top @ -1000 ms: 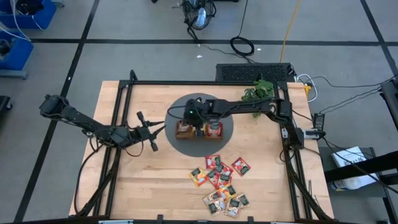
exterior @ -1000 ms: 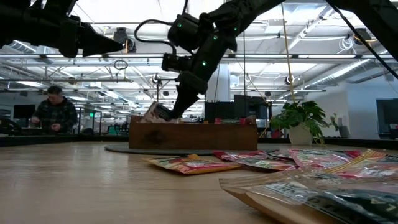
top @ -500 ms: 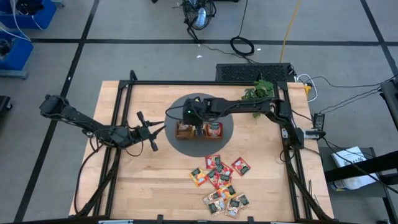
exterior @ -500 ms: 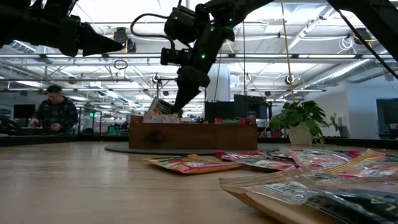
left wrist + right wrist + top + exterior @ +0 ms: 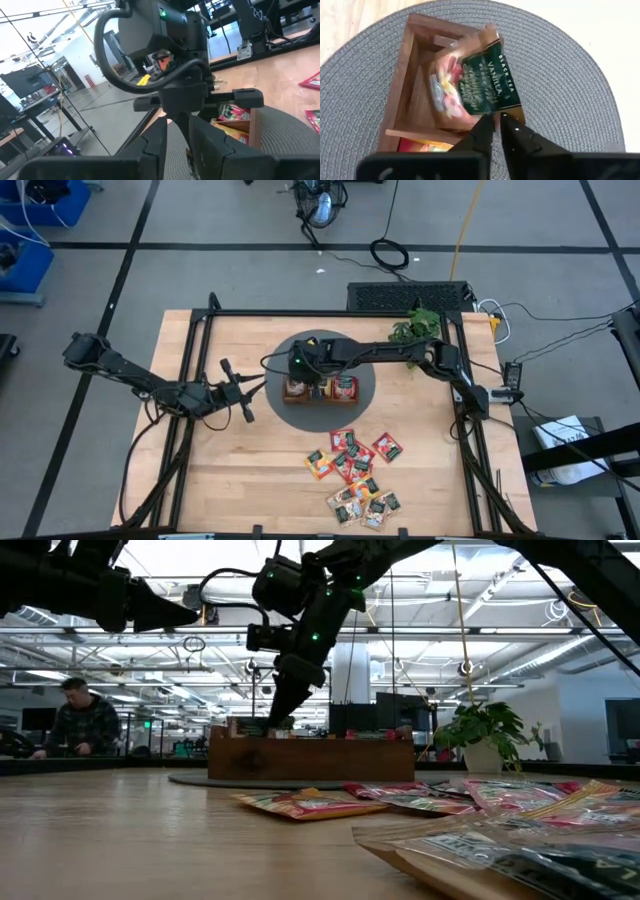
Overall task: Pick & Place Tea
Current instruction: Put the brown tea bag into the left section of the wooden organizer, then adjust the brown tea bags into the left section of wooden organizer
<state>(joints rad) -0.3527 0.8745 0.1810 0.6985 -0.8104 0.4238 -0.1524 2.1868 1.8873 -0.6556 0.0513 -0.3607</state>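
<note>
- The right tool (image 5: 496, 121) is held above the left end compartment of the wooden tray (image 5: 319, 389), its fingers drawn almost together with only a thin gap and nothing between them.
- A dark green sachet (image 5: 487, 80) printed "Black Tea Vanilla" is seen lying just beyond the fingertips, tilted over a paler, colourful sachet (image 5: 447, 95) in the same compartment; whether the tips touch it cannot be told.
- It is judged that the sachet has been let go here so that it drops into the compartment rather than onto the round grey mat (image 5: 360, 395) on which the tray is set.
- In the low view the right tool (image 5: 277, 718) is seen just above the tray's rim, presumably kept steep so the compartment walls are cleared.
- A yellow-orange packet is seen in the middle compartment and a red one in the right end compartment.
- The rest of the tea (image 5: 355, 473) is left scattered on the worktop (image 5: 260, 470) in a loose pile, well apart from the tray.
- The left tool (image 5: 236, 391) is held over the worktop beside the mat; its fingers are seen spread and empty, apparently parked out of the way.
</note>
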